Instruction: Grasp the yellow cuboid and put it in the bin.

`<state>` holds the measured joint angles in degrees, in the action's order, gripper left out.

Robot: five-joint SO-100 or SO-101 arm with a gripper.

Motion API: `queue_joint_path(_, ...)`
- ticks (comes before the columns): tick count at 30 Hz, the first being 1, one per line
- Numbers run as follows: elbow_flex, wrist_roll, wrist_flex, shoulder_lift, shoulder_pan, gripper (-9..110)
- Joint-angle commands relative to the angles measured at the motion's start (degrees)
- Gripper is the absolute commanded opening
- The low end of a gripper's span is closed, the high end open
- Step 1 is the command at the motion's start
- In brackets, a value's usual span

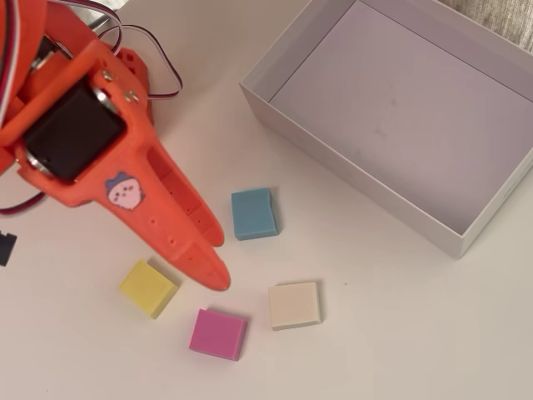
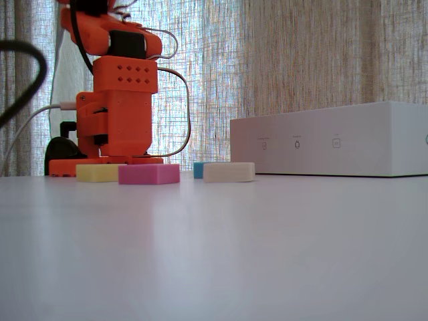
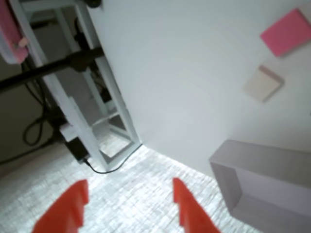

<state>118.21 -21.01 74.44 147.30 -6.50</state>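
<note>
The yellow cuboid lies flat on the white table at the lower left of the overhead view, and at the left end of the row of blocks in the fixed view. My orange gripper hangs above the table just right of it, with its tips pointing toward the blocks. In the wrist view the gripper is open and nothing is between its two fingers. The yellow cuboid does not show in the wrist view. The bin is a large white box with a pale lilac floor at the upper right, also visible as a long white wall and a corner.
A blue block, a cream block and a pink block lie around the gripper's tips. The arm's orange base with its cables stands at the back left. A white frame stands beyond the table edge.
</note>
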Motion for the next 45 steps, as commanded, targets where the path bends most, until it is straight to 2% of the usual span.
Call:
queue_joint_path(1,-15.0,-13.8,7.0,-11.8,-0.7,22)
queue_joint_path(6,-26.0,-20.7,14.2,-22.5,-1.7,24)
queue_joint_path(12,-20.7,-21.6,19.3,-26.9,2.8,32)
queue_joint_path(18,-5.5,-20.0,15.3,-28.9,12.1,33)
queue_joint_path(23,2.0,-16.5,12.1,-30.2,15.7,33)
queue_joint_path(31,7.6,-11.6,9.3,-35.0,21.1,33)
queue_joint_path(41,12.2,-10.7,6.2,-37.7,24.1,33)
queue_joint_path(45,14.2,-10.7,4.0,-38.8,24.7,29)
